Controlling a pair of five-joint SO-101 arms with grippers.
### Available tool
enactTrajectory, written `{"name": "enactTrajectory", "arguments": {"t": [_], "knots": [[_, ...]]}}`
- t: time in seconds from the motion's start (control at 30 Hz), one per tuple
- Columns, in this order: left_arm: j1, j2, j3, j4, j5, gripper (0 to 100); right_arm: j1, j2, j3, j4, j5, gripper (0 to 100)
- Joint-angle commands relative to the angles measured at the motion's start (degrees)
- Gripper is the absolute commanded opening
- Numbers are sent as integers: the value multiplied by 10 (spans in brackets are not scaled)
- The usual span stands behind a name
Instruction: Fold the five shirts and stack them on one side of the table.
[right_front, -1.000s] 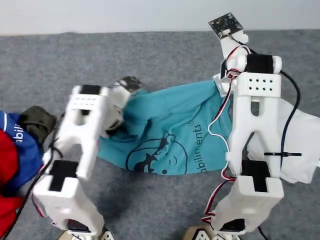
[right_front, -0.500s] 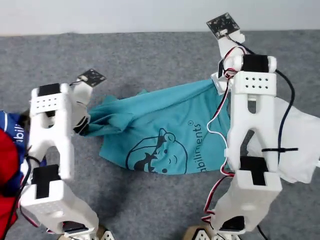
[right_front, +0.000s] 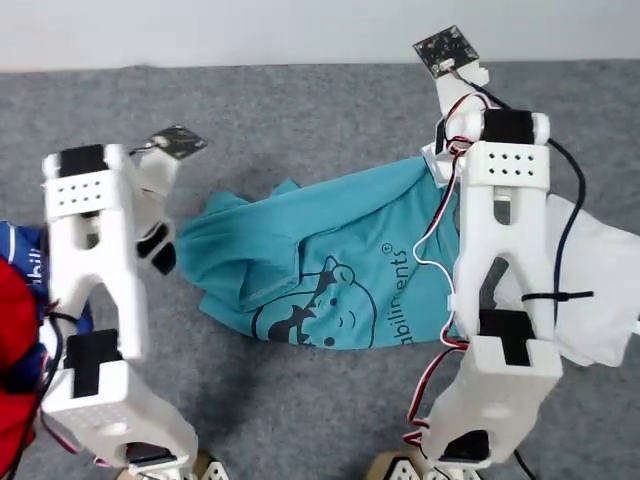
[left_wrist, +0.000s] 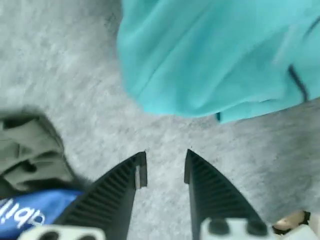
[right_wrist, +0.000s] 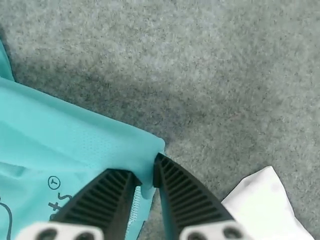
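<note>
Right tool clenches the hem of the teal shirt, anchoring it mid-frame on the worktop; your left tool gapes empty beside its crumpled edge, likely so you can grab it.

White arms, black ribbed claws, red-white cables

My left gripper hangs left of the spread shirt, my right gripper at its far right corner. A pile lies farther left, another shirt right.
</note>
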Motion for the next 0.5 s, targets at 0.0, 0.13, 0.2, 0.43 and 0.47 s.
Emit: {"name": "enactTrajectory", "arguments": {"t": [0.0, 0.13, 0.2, 0.43, 0.47], "knots": [[64, -31, -8, 18, 4, 133, -3, -6, -4, -7, -22, 9], [153, -31, 8, 18, 58, 133, -6, -6, -4, -7, -25, 9], [195, -31, 16, 18, 75, 133, -7, -6, -4, -7, -25, 9], [243, -25, 69, -70, 128, 133, -7, -8, -4, -7, -25, 9], [243, -25, 83, -84, 128, 133, -7, -8, -4, -7, -25, 9]]}}
